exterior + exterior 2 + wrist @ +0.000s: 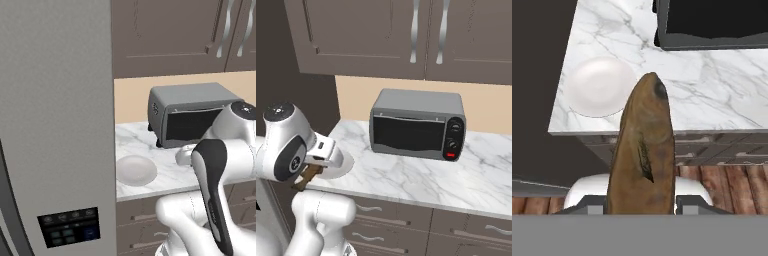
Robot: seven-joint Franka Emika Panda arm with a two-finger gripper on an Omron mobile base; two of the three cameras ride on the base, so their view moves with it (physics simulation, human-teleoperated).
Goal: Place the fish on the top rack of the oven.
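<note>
Clearly the gripper [641, 202] clamps the fish [643, 150], its head pointing toward 12 o'clock above the counter edge [662, 131]; a white plate [599, 86] lies at 10 o'clock. No legible writing shows.

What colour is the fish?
Brown, with a dark eye; the fish shows best in the hand view.

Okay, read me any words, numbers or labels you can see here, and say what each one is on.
No text here can be read.
Control panel on the tall grey appliance: small button icons, too blurred to read.
Toaster oven knobs: markings too small to read.
Fish in the pincer, white plate, marble counter: no lettering.
</note>
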